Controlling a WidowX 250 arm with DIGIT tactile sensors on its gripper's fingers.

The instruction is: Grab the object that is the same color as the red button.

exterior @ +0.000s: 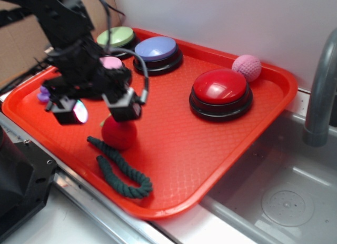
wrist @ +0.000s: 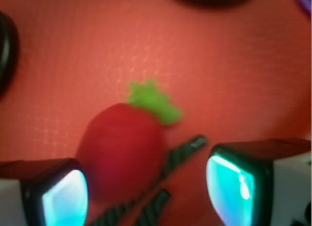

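Lying tilted, red fuzzy ball (wrist: 122,148), leaf up-right.

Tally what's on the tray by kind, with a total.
Dome buttons: 4, red, purple, green, pink mostly hidden by the arm
Balls: 2, red fuzzy, pink
Green rope: 1
Small purple item: 1
Total: 8

Red tray (exterior: 253,128), 4 buttons, 2 balls, rope (exterior: 118,170)
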